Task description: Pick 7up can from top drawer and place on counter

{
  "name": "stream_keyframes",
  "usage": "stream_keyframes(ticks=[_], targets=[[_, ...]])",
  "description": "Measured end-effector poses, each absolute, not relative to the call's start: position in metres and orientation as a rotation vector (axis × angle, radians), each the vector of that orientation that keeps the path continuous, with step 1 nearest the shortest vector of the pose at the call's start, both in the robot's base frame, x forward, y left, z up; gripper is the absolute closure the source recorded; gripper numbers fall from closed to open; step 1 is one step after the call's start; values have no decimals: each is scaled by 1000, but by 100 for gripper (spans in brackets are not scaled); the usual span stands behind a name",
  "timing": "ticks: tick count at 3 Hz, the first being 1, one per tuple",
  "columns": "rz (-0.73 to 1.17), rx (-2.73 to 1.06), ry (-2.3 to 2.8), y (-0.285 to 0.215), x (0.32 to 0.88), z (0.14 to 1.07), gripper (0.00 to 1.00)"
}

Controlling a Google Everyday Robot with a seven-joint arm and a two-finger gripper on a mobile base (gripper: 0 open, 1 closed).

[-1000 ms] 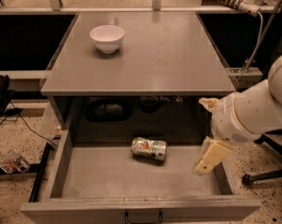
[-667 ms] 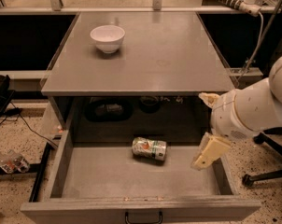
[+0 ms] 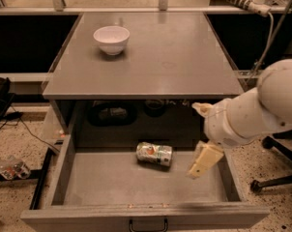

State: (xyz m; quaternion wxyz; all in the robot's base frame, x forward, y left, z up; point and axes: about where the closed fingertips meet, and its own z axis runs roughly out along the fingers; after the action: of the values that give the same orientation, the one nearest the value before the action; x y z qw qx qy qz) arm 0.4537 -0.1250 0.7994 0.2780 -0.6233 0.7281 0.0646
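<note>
The empty hand (image 3: 194,139), fingers (image 3: 204,161) spread wide, is hovering just right of the 7up can (image 3: 154,154) lying sideways in the top drawer (image 3: 112,182), lettering unreadable.

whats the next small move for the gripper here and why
Probably ease the gripper sideways and down toward the 7up can. The can lies on its side on the floor of the top drawer, and the open gripper hangs beside it at the drawer's right, apart from it and not yet around it.

White arm (image 3: 262,110) from right; end effector (image 3: 195,139) angled down-left, fingers (image 3: 204,159) apart.
</note>
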Motion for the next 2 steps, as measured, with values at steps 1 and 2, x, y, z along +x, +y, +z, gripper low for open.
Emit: stream_keyframes(ticks=[1, 2], targets=[[291, -1678, 1930, -98, 469, 757, 0], [355, -1668, 1902, -76, 482, 727, 0]])
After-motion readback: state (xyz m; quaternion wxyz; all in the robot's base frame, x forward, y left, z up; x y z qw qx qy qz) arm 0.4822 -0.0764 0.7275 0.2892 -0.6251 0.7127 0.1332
